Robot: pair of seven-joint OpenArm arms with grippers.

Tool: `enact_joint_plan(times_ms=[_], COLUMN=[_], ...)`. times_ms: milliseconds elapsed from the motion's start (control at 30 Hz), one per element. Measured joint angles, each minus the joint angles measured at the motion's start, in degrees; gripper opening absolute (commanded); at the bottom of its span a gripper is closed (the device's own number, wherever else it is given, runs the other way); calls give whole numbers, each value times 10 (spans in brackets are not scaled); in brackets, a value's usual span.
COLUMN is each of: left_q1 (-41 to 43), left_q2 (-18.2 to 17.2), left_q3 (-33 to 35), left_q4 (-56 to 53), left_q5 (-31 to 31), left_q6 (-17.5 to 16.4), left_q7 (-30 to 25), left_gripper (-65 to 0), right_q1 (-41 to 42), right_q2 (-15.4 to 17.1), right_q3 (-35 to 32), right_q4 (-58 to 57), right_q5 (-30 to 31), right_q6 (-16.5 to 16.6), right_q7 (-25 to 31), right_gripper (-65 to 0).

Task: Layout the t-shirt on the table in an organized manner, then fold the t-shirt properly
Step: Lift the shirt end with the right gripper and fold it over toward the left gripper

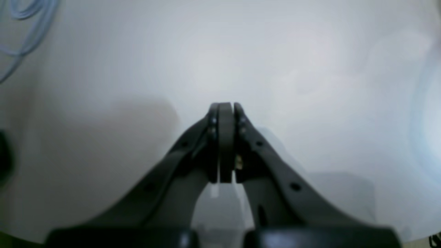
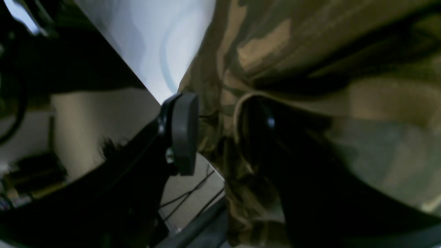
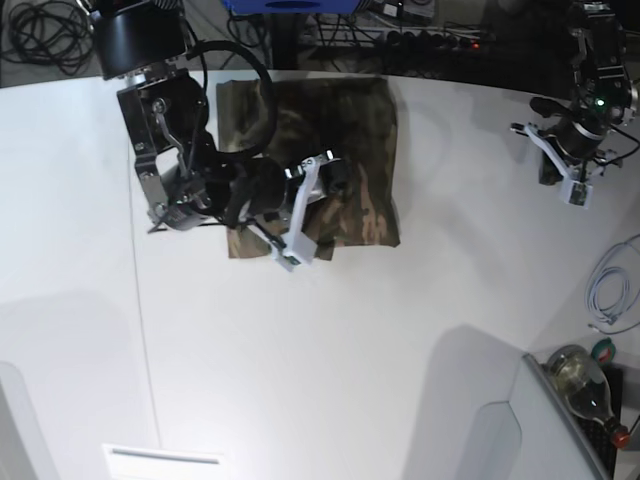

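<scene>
The shirt (image 3: 330, 165) lies as a folded rectangle at the far side of the counter (image 3: 320, 380). The right pincer (image 2: 220, 131) stands spread at a cloth edge, one finger under a fold. It should close on the fold next. The left pincer (image 1: 225, 113) is pressed together, empty, well apart.

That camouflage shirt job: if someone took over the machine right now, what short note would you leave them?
Left gripper: shut, empty, moving over bare table, away from the shirt.
Right gripper: jaws apart around a fold of the t-shirt; a firm hold is not visible.
Shirt: near the far edge, already a compact rectangle.
Done: most folding, it seems.
Left: probably grip the fold, check the edges and tidy.
</scene>
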Motion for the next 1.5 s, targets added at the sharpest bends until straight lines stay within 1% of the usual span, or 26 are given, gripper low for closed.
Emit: enact_joint_plan(times_ms=[200,333,400,467,500,533,600,667,733,767,800,833,867,967,1033,1133,1233,1300,1400,1500], left_q1=[3,3,3,3,3,3,3,3,9,10,11,13,13,12,12,12,11,9,9,9], left_q2=[0,3,3,1,2,4,3,0,-3,-3,-3,-1,0,0,1,2,2,2,5,5], left_q3=[-18,-18,-18,-20,-26,-39,-64,-81,-93,-96,-97,-99,-101,-102,-102,-100,-99,-98,-98,-98], left_q4=[0,0,0,0,0,0,0,-8,-19,-24,-28,-33,-37,-44,-45,-45,-45,-45,-45,-45], left_q5=[0,0,0,0,0,-1,0,0,0,0,0,0,0,0,0,0,0,0,0,0], left_q6=[-3,-4,-4,-4,-5,-6,-6,-4,-4,-4,-4,-5,-5,-4,-4,-4,-4,-4,-5,-4], left_q7=[0,0,0,0,0,0,0,-1,-2,-2,-2,0,1,-1,0,-2,-2,-2,-2,0], left_gripper=[-650,-650,-650,-650,-650,-650,-650,-650,-650,-650,-650,-650,-650,-650,-650,-650,-650,-650,-650,-650], right_q1=[32,54,59,59,57,58,52,34,25,21,21,21,22,20,16,15,2,1,1,1], right_q2=[0,4,2,-4,-3,1,20,41,71,87,104,119,132,171,180,183,183,181,166,146], right_q3=[-54,-126,-155,-160,-160,-158,-138,-111,-85,-72,-60,-54,-49,-52,-54,-54,-60,-98,-155,-193], right_q4=[-52,-56,-30,17,50,79,132,162,163,160,155,146,137,104,77,42,37,38,41,41], right_q5=[2,-2,5,11,8,5,15,6,7,7,2,2,2,3,3,3,2,0,6,9], right_q6=[0,-1,-2,-1,-1,-7,-31,-74,-96,-102,-104,-104,-104,-105,-104,-104,-105,-105,-105,-106], right_q7=[1,-2,-12,-40,-59,-66,-71,-68,-71,-65,-44,-14,8,41,54,62,66,63,66,67], right_gripper=[-422,-423,-425,-426,-426,-428,-428,-434,-488,-542,-582,-618,-639,-642,-642,-642,-642,-642,-642,-642])
